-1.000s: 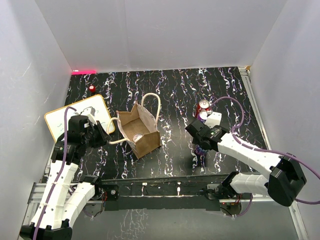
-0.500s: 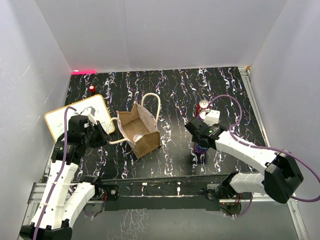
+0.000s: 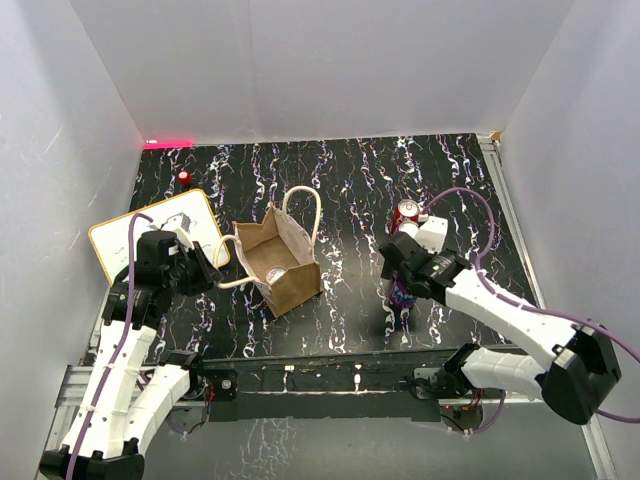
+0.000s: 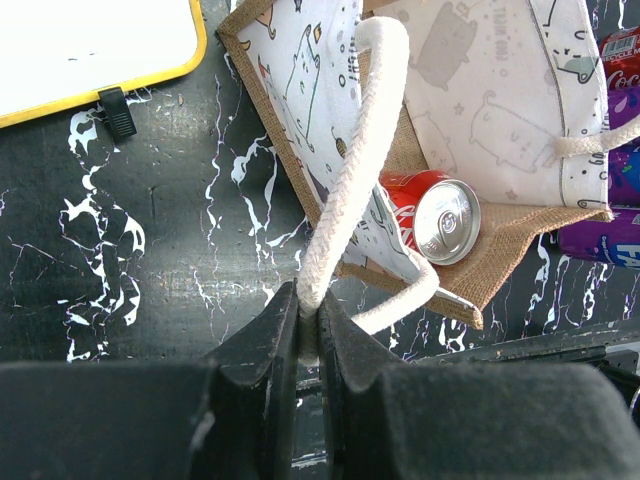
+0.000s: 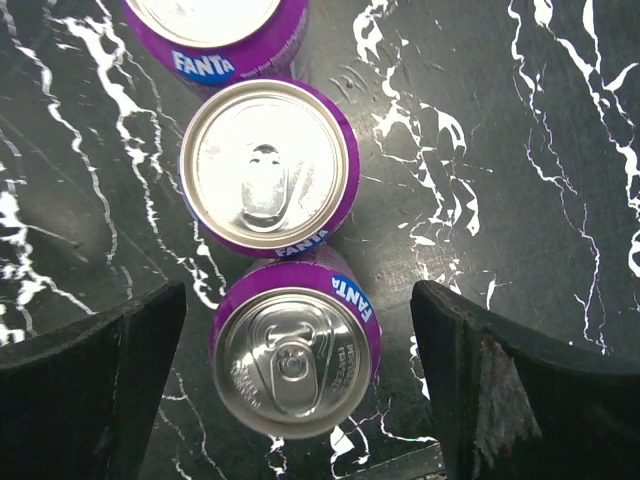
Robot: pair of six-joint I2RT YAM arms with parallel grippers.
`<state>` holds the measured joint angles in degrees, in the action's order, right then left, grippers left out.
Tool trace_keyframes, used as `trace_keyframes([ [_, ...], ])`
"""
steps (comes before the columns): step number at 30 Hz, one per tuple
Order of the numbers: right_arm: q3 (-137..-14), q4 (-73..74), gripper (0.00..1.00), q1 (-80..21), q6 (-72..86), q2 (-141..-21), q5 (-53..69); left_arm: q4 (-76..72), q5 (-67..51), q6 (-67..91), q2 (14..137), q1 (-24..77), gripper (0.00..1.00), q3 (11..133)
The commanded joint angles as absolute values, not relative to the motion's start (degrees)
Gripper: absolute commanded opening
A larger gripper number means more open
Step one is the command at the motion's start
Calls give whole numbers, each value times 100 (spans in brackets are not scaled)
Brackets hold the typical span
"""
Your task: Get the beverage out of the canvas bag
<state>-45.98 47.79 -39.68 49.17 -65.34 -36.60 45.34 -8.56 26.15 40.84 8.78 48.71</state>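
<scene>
Now that right end effector (image 5: pixel 305 390) has sprung wide, purple Fanta can (image 5: pixel 292 350) stands released on tabletop (image 3: pixel 350 180), nearest of can row, right of canvas bag (image 3: pixel 290 280). Left end effector (image 4: pixel 308 320) pinches cream handle (image 4: pixel 345 190). Coca-Cola can (image 4: pixel 440 215) left inside bag: one more extraction likely.

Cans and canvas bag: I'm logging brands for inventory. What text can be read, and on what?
"FANTA": each of three purple cans.
"Coca", cut off by the frame edge: loose red can.
White script, unreadable: bagged red can inside the canvas bag.
Lining print and whiteboard marks: too small to read.
</scene>
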Motion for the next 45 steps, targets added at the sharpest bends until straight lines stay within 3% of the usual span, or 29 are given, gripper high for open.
trace_keyframes([
  [1,-4973,4614,100,-3944,4584,-6075,-3654,4518,-860,2575,4065,843,0,4839],
  [6,-5219,4069,100,-3949,3575,-5661,-2881,4519,-853,2575,4065,839,0,4839],
  [11,-5445,2979,100,-3950,2632,-5446,-1241,4518,-844,2581,4061,843,0,4846],
  [17,-6232,1901,95,-4281,2129,-6609,1102,4525,-826,2593,4051,844,0,4839],
  [23,-7617,2090,86,-5629,1669,-8098,172,4526,-787,2610,4042,844,0,4842],
  [30,-9645,3780,74,-5937,1596,-10144,-820,4530,-769,2614,4061,839,0,4839],
  [34,-10368,4583,75,-5988,1553,-10928,-1178,4530,-756,2628,4067,844,0,4841],
  [39,-10321,4628,77,-6037,1484,-11106,-1174,4532,-747,2628,4087,844,0,4840],
  [45,-10015,4439,89,-6036,1440,-11083,-824,4534,-748,2628,4113,842,0,4841],
])
